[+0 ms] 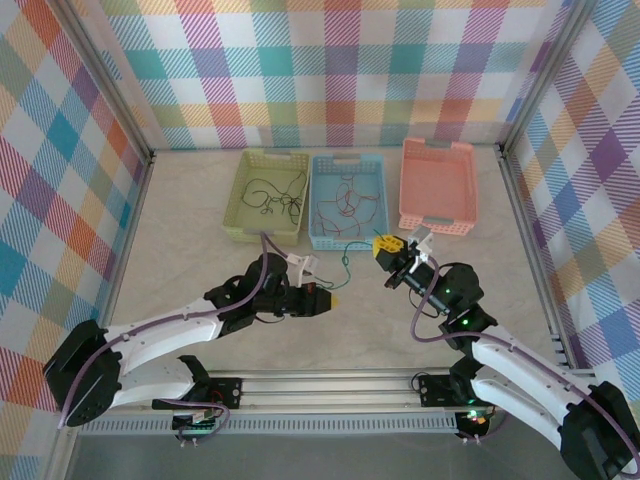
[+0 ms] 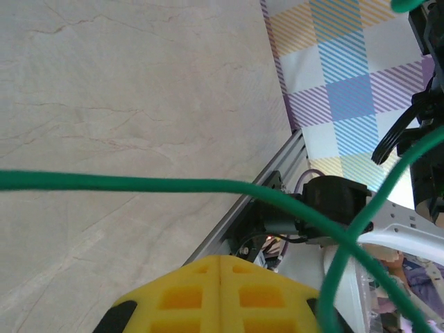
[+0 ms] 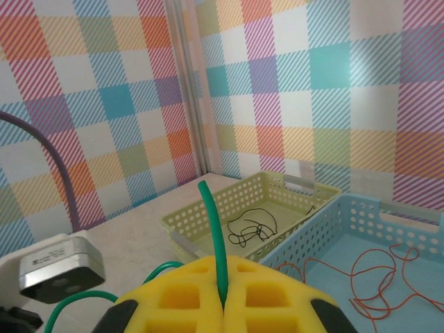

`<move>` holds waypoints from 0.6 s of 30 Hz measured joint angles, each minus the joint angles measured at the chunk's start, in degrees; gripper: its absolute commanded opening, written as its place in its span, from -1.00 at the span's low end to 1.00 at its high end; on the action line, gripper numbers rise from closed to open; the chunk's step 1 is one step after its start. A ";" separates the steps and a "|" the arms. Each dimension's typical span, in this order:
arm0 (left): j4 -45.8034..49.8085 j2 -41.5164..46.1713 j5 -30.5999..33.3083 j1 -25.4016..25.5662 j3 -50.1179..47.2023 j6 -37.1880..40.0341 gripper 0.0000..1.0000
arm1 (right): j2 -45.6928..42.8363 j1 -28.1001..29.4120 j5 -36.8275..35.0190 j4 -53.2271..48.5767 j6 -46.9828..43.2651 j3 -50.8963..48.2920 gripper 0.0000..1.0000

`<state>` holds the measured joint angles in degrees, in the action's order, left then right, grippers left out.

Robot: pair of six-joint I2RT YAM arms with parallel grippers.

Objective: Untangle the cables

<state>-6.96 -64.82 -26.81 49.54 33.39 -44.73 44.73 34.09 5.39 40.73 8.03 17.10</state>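
So the green cable (image 1: 345, 262) is out of the baskets and strung over the table (image 1: 190, 250) between the two arms, just in front of the blue basket (image 1: 313, 205). The right gripper (image 3: 223, 295) has its yellow pads (image 3: 180, 298) squeezed together on it, and in the right wrist view you can see the cable poking straight up out of the seam. The left gripper (image 2: 220, 277) has its pads pressed together too. The cable crosses right in front of them and loops down past their right side, but honestly I can't tell from that angle whether a bit is actually pinched or it's just closed next to it. The black cables (image 1: 272, 195) sit in a loose squiggle in the green basket (image 1: 232, 200), and the orange-red cables (image 1: 345, 205) are sprawled in the blue one. Handling-wise I'd guess these weigh next to nothing and are totally floppy: they hold soft curves, can only be pulled and never pushed, and will snag on each other if yanked. They're thin and smooth, so they probably slip out of foam pads unless the pinch is dead centre. I'd grab near an end or on a free stretch clear of any crossing, and draw slowly so loops open instead of cinching.
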 measured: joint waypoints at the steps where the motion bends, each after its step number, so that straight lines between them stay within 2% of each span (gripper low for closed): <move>1: 0.92 1.36 0.81 0.00 -0.20 0.57 -1.00 | -0.37 0.00 -0.85 -0.28 0.00 0.00 -1.00; 7: 6.99 9.44 4.96 -0.02 -1.44 2.64 -0.96 | -2.32 -0.04 -4.98 -1.46 -0.04 -0.52 -1.00; 8: 7.80 10.32 5.27 -0.02 -1.44 2.91 -0.69 | -2.29 -0.07 -4.96 -1.57 -0.17 -0.52 -1.00; 9: 8.87 11.37 5.53 -0.04 -1.44 3.39 -0.30 | -2.19 -0.07 -4.90 -1.73 -0.26 -0.52 -1.00; 10: 10.67 12.61 6.01 -0.07 -1.31 4.28 -0.03 | -1.99 -0.07 -4.72 -1.81 -0.44 -0.52 -1.00; 11: 12.79 13.40 6.45 -0.07 -0.81 4.85 0.10 | -1.68 -0.07 -4.66 -1.86 -0.61 -0.52 -1.00; 13: 18.82 15.28 8.02 -0.07 1.70 6.78 0.27 | -0.98 -0.07 -4.31 -2.01 -1.01 -0.52 -1.00; 18: 28.68 18.88 12.13 -0.09 12.11 11.58 0.29 | 0.15 -0.07 -3.28 -2.12 -1.29 -0.52 -1.00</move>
<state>21.71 -45.93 -14.68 49.45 45.50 -33.15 44.88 34.02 2.11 38.61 6.74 16.58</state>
